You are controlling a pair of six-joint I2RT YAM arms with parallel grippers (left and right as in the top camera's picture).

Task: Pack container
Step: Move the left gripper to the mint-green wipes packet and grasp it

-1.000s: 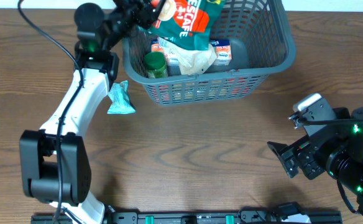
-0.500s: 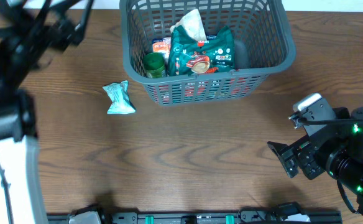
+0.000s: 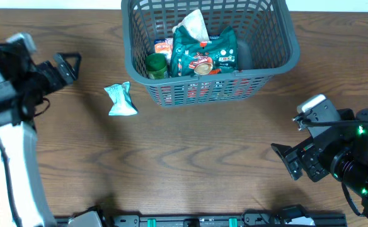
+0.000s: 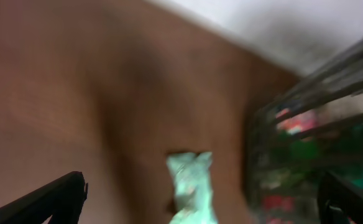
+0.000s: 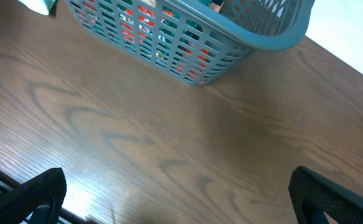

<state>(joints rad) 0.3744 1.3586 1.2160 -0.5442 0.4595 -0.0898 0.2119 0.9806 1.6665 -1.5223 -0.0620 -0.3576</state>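
Note:
The dark grey lattice container [image 3: 283, 44] stands at the back centre of the table. It holds a green printed bag [image 3: 203, 55], a green-lidded jar [image 3: 157, 65], a white packet and a small box. A light teal wrapped packet [image 3: 120, 101] lies on the table just left of the container; it also shows blurred in the left wrist view [image 4: 191, 186]. My left gripper [image 3: 67, 66] is open and empty, left of the packet. My right gripper [image 3: 285, 161] is open and empty at the front right, away from the container [image 5: 256, 31].
The wooden table runs wide in front of the container. A black rail with green marks [image 3: 203, 221] lies along the front edge. The white wall edge shows behind the container.
The left arm dropped the green bag into the container, then swung out to the left and now faces the teal packet. The right arm has not moved.

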